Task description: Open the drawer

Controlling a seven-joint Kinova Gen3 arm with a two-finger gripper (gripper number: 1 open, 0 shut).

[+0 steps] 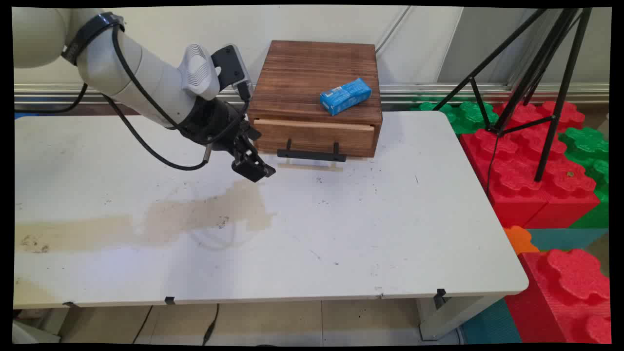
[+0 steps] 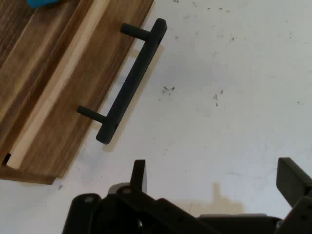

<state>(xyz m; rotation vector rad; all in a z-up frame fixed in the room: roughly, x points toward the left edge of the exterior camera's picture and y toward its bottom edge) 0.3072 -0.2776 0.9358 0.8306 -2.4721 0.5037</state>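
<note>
The gripper (image 1: 253, 168) hangs empty, fingers (image 2: 139, 175) spread apart, just left of the box's (image 1: 317, 83) black handle (image 1: 312, 155). A blue packet (image 1: 345, 95) lies on top of the box, toward its right.

Bright, even light falls over the white table (image 1: 341, 234); shadows are soft, a faint one lying just under the gripper (image 1: 253, 168) and a thin one beneath the drawer handle (image 1: 312, 155) beside it; no strong glare; the hand view is sharp, its near linkage dark and slightly soft.
</note>
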